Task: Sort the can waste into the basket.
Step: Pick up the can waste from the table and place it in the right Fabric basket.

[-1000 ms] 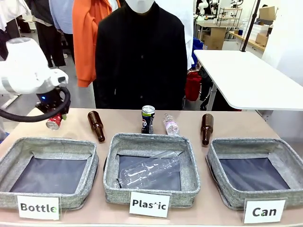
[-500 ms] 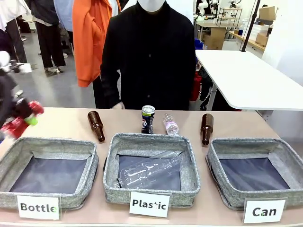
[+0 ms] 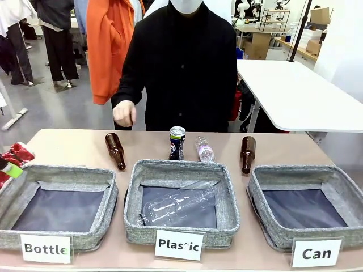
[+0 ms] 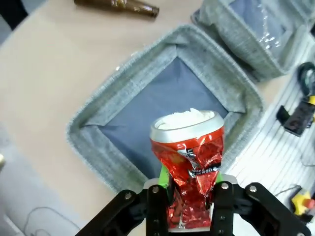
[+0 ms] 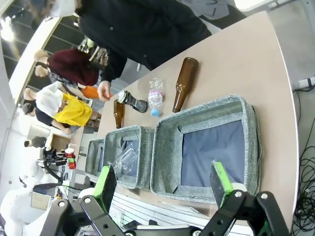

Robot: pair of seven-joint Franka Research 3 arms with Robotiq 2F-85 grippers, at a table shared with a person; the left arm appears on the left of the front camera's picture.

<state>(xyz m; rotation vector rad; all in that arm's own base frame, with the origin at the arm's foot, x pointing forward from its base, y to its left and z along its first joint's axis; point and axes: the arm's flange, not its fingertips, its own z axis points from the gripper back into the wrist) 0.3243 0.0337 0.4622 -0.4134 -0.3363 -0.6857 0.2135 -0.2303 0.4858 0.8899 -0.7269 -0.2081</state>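
My left gripper is shut on the dented red can, which it holds in the air over the leftmost grey basket. From the front, that can and gripper show at the picture's far left edge. The dark can stands upright on the table behind the middle basket. The "Can" basket sits at the right with nothing in it. My right gripper hangs open off to the side of that basket, holding nothing.
The "Bottle" basket is at the left. The "Plastic" basket in the middle holds a clear bottle. Two brown bottles and a small plastic bottle lie along the far side. A person's hand hangs there.
My left arm has swung left toward the picture's edge, carrying the red can up off the table. The person's hand has come into view at the far side.
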